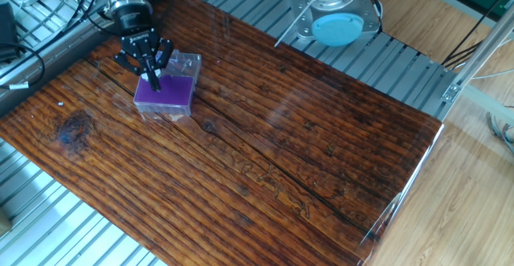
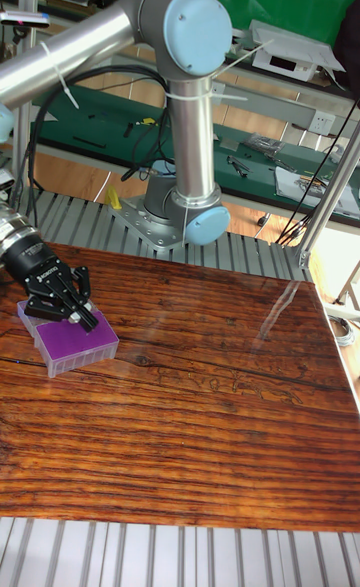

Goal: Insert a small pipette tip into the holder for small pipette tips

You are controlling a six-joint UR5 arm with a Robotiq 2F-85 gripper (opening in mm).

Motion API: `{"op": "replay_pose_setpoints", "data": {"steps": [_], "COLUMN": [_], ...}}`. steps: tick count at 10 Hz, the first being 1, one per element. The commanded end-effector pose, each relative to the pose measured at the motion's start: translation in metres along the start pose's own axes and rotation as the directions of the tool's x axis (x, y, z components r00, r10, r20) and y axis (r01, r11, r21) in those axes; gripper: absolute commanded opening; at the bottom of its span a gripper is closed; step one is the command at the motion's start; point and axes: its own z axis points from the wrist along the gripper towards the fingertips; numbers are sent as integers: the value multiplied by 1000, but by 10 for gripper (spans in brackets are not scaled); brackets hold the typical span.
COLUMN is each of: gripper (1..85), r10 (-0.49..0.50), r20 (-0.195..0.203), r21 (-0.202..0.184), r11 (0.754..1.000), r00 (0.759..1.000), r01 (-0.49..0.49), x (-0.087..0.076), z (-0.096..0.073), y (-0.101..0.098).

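Observation:
The holder for small pipette tips is a clear box with a purple top, standing at the far left of the wooden table; the tall fixed view shows the same holder. My gripper hangs just above the holder's back left part, black fingers drawn together into a point. In the tall fixed view the gripper hovers over the holder's rear edge. No small pipette tip can be made out; it is too small to see at the fingertips or in the grid.
The arm's base stands on the ribbed metal bench behind the wooden table. Black cables lie at the far left by the wrist. The table's right edge drops off to the floor.

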Motion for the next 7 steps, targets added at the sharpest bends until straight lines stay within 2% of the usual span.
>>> {"op": "replay_pose_setpoints", "data": {"steps": [1,3,6,7], "gripper": [10,10,10,10], "r10": [-7,2,-16,-22], "r20": [24,83,85,83], "r21": [8,-13,-9,6], "r11": [1000,1000,1000,1000], "r00": [1000,997,996,996], "r01": [7,-1,16,21], "x": [-4,-8,-4,-4], "z": [-9,-11,-9,-3], "y": [3,12,12,8]}}
